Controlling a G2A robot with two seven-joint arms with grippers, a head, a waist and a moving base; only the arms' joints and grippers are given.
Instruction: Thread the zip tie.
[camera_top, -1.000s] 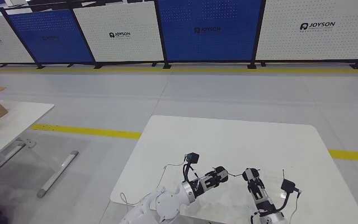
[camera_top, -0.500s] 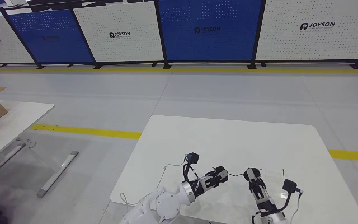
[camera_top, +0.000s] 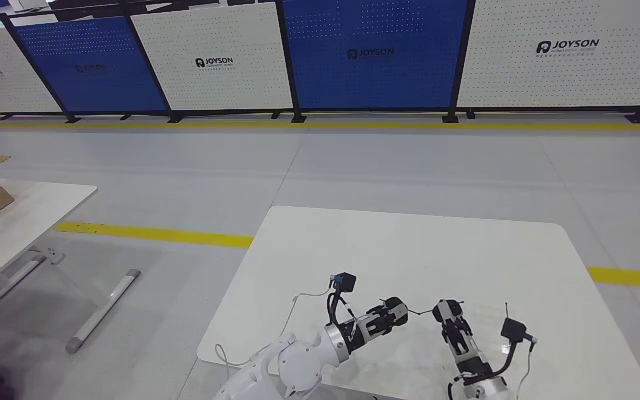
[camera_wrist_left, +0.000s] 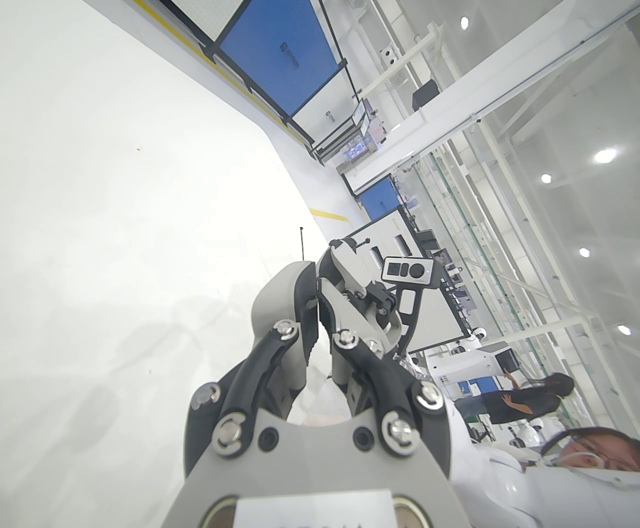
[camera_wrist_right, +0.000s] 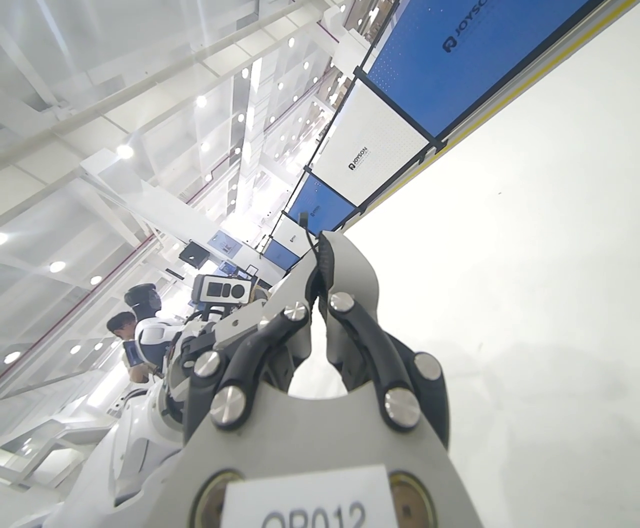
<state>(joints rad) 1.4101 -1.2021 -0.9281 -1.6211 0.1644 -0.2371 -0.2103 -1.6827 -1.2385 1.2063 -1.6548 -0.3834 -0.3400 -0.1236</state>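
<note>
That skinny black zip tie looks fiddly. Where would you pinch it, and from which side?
Probably the thin strap just behind its end, jaws coming in across its length: the right gripper holds the zip tie so, and a short tip pokes out free for threading.

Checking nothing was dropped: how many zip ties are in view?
2. The thin black plastic zip ties are in the left hand and right hand, each shut on one; others may be hidden.
</note>
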